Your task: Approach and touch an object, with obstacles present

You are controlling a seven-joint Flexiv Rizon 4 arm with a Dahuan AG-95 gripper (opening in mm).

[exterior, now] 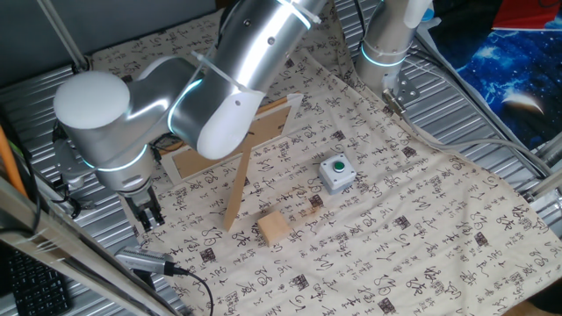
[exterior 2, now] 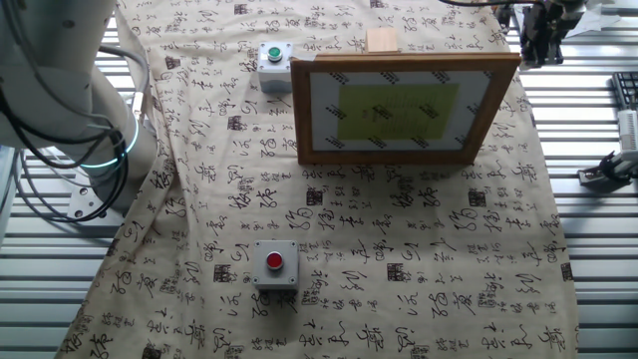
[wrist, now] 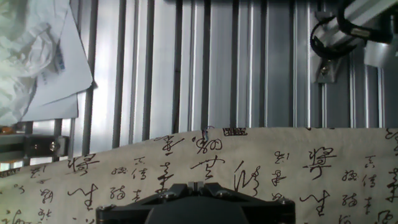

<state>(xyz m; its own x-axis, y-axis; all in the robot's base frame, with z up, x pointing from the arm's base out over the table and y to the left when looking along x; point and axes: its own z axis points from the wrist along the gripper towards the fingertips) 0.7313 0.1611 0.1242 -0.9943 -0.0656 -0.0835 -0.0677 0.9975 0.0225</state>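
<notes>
Two button boxes are sitting on the calligraphy-print cloth [exterior: 421, 246] covering the bench [exterior 2: 598, 229]: a green-button box [exterior: 335, 172] and a red-button box [exterior 2: 275, 264], the latter showing only in the other fixed view. The wooden cube [exterior: 274, 228] is lying at about 7 o'clock from the green-button box in one fixed view, just beside the foot of the prop leg [exterior: 238, 188] and apart from the arm. In the other fixed view only the cube's top edge is peeking over the picture frame [exterior 2: 399, 108], which is hiding the rest.

The frame is standing tilted on its leg; in one fixed view the silver arm [exterior: 219, 83] is covering most of its back.

The fingers [exterior: 147, 211] are hanging over the cloth, just inside its edge, at roughly 9 o'clock from the cube and well apart from it. They are appearing dark and small in both fixed views, and the hand view is cutting them off, showing only the black gripper body at the bottom edge, so I cannot tell whether they are open or closed. Crumpled white paper [wrist: 34, 56] is lying at 10 o'clock in the hand view.
</notes>
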